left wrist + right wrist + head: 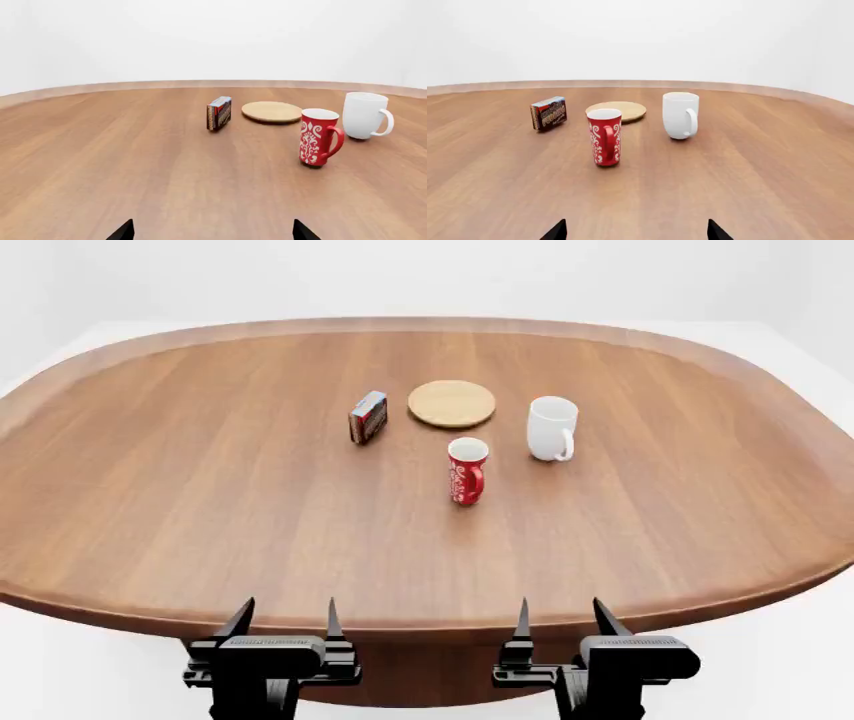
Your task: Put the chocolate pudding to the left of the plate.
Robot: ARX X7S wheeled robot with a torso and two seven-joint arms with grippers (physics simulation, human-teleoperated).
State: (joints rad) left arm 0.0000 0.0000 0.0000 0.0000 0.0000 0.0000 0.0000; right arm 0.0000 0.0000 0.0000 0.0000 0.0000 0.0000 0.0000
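My left gripper (284, 624) sits at the near edge of the table (174, 490) with its jaws spread wide and nothing between them; the right gripper (561, 623) beside it is equally wide and holds nothing. Both are well apart from every object — only dark fingertips (123, 231) poke into each wrist view.

Out from there, the nearest thing is the red patterned mug (467, 470), upright, roughly centred ahead of me. Behind it and to its right stands the white mug (551, 427), handle toward me.

Further back lies the plate (451, 403), flat on the wood. The chocolate pudding (368, 417) stands on its edge just beside the plate on my left, apart from it with a narrow strip of table between — its printed face is clear in the right wrist view (549, 113).
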